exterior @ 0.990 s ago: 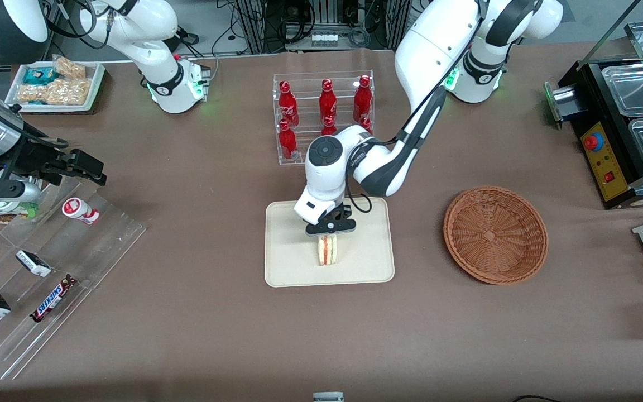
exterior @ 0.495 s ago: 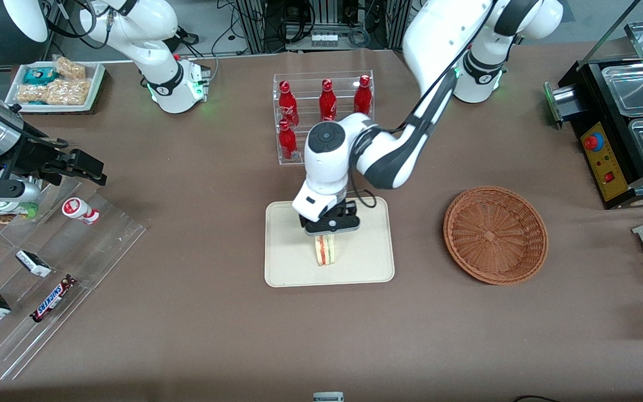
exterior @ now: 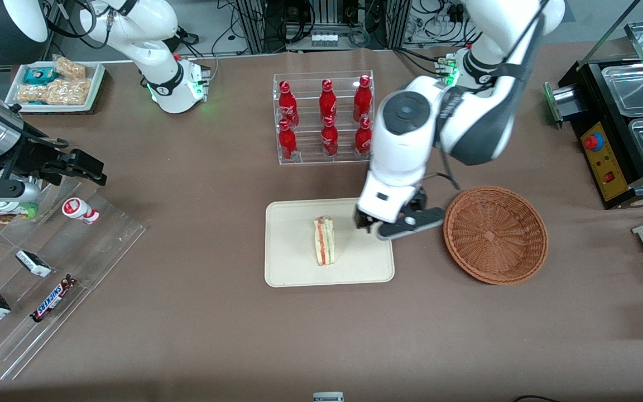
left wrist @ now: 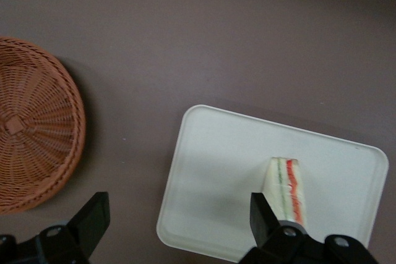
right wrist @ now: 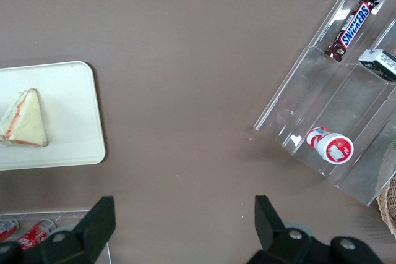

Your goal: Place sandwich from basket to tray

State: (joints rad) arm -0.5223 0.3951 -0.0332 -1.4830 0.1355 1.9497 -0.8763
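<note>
Pincer (exterior: 398, 224) agape above tray (exterior: 293, 268) edge, sandwich (exterior: 325, 241) upright on tray, long axis toward front camera

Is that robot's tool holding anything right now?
Nothing. The tool hangs open above the tray's edge, clear of the sandwich on it.

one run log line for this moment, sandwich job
sandwich: on tray, free | basket: empty | gripper: open, raised between tray and basket | step: placed
</note>
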